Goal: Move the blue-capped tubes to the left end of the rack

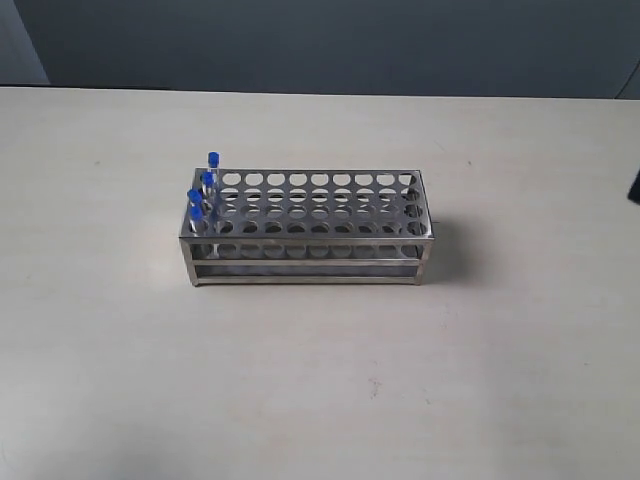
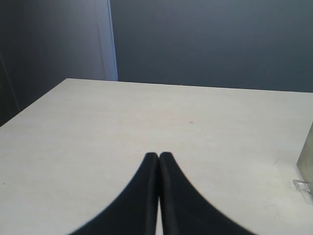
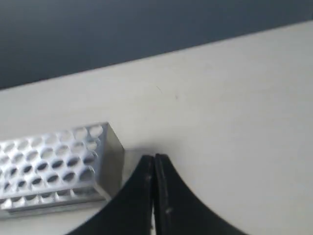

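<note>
The steel rack [image 1: 300, 240] stands in the middle of the table in the exterior view. Several blue-capped tubes [image 1: 205, 190] stand upright in the holes at its left end, and the other holes look empty. Neither gripper shows clearly in the exterior view. In the left wrist view my left gripper [image 2: 158, 155] is shut with nothing in it, over bare table. My right gripper [image 3: 154, 157] is also shut and empty, just off one end of the rack [image 3: 113, 156]. That end's holes are empty, and the tubes do not show in either wrist view.
The pale tabletop [image 1: 320, 380] stretches wide on all sides of the rack, with a dark wall behind. A dark shape [image 1: 634, 186] sits at the right edge of the exterior view. A strip of grey metal [image 2: 307, 159] shows at the edge of the left wrist view.
</note>
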`<control>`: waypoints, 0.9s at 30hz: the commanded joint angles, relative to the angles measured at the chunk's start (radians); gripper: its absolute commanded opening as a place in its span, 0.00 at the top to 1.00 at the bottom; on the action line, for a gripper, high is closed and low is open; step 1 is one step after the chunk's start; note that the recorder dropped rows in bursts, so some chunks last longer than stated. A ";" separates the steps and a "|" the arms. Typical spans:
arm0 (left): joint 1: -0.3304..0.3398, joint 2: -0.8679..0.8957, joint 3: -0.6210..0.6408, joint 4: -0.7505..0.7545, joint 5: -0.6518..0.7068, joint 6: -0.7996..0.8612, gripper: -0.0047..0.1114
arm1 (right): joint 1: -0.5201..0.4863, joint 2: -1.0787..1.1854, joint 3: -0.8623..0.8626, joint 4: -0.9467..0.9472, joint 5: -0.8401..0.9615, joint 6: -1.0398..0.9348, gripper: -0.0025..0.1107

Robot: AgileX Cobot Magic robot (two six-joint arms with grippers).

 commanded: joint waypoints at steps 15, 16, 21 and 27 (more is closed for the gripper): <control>-0.009 -0.004 0.003 -0.003 0.003 -0.001 0.96 | -0.705 -0.647 0.396 0.848 -0.178 -1.126 0.98; -0.009 -0.004 0.003 -0.003 0.003 -0.001 0.96 | -0.727 -0.647 0.397 0.860 -0.167 -1.144 0.98; -0.009 -0.004 0.003 -0.003 0.003 -0.001 0.96 | -0.762 -0.647 0.399 0.868 -0.094 -1.168 0.98; -0.009 -0.004 0.003 -0.003 0.003 -0.001 0.96 | -0.762 -0.647 0.444 0.895 -0.100 -1.183 0.98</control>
